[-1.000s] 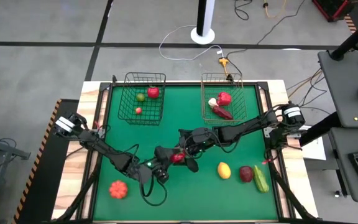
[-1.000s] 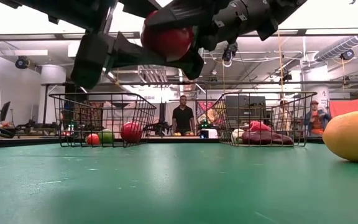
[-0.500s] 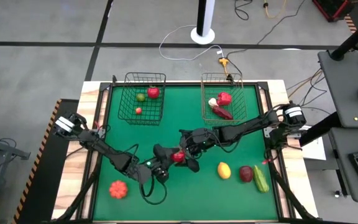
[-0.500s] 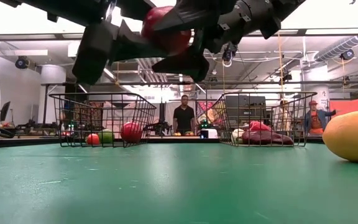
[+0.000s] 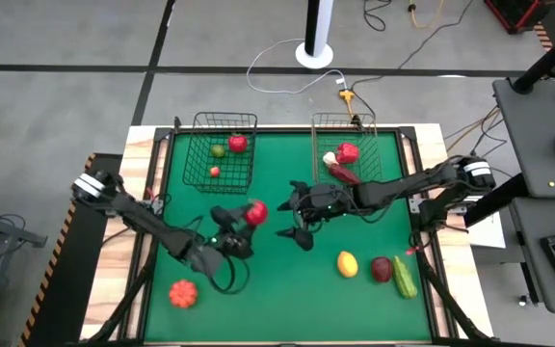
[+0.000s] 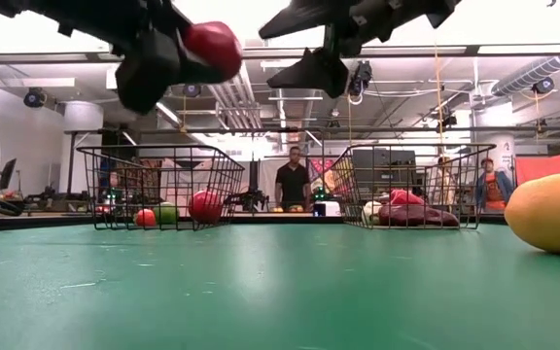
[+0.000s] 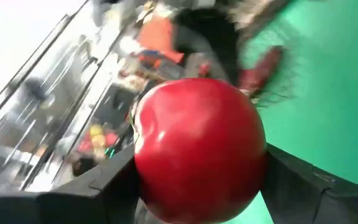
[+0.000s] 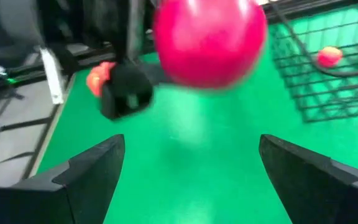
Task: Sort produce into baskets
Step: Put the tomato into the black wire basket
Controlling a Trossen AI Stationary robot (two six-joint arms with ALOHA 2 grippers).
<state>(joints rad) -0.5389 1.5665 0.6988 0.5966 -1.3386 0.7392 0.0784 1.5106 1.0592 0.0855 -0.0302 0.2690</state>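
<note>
Mid-table, left pincer (image 5: 246,218) grips apple (image 5: 255,212).

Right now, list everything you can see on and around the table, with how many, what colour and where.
Black wire basket: one, far left of the mat; holds a red, a green and a small red-orange piece.
Copper wire basket: one, far right; holds red, white and dark red pieces.
Red apple: one, in the air at mid-table.
Orange pumpkin: one, near left corner.
Lemon: one, yellow, near right.
Dark red piece: one, beside the lemon.
Cucumber: one, green, near right edge.
People: dark and red clothes, in the room behind.
Left gripper: shut on the apple.
Right gripper: open, empty, mid-table.
</note>
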